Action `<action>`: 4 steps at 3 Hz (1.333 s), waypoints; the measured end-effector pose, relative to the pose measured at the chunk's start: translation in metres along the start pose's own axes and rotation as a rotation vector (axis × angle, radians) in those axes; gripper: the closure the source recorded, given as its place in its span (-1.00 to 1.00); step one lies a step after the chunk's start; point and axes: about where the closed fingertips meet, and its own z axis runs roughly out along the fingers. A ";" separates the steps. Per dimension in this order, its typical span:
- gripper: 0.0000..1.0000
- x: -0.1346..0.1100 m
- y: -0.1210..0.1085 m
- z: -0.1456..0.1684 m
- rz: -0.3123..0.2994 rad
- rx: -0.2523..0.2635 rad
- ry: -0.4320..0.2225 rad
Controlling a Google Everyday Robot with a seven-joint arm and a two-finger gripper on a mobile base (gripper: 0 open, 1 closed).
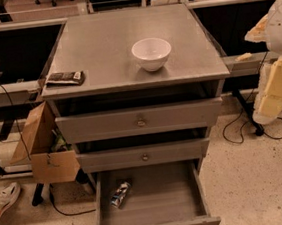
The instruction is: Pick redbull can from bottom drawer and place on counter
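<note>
**A:** Here we go: the deep grey bottom drawer (pixel 160 200) stands pulled out, and the slim silver-and-blue metal redbull can (pixel 120 194) lies on its side on the drawer floor, over at 9 o'clock, just beside the left wall

**B:** And the cream-padded gripper (pixel 269 98)?

**A:** Out past the 3 o'clock side of the broad flat grey counter (pixel 93 44), hanging well above the level of the shallow grey top drawer (pixel 181 115), well apart from the can. It's fully open

**B:** Which way is the can from it?

**A:** Towards 8 o'clock, and lower, down inside the drawer. Its long axis runs roughly 1 o'clock to 7 o'clock, so I reckon the grasp wants to come from above, squeezing across that line

**B:** Anything hidden?

**A:** The white arm (pixel 279 29) is cut off by the right edge, and the drawer front is clipped at the bottom. Whether the can touches the wall, I can't make out. Up top, a round white bowl (pixel 151 53) sits just off centre towards 4 o'clock, with a flat dark packet (pixel 65 78) at the 8 o'clock corner
</note>
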 end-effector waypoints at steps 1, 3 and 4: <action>-1.00 0.000 0.000 0.000 0.000 0.000 0.000; -1.00 -0.018 0.003 0.018 0.023 -0.023 -0.068; -1.00 -0.046 0.018 0.052 0.042 -0.088 -0.110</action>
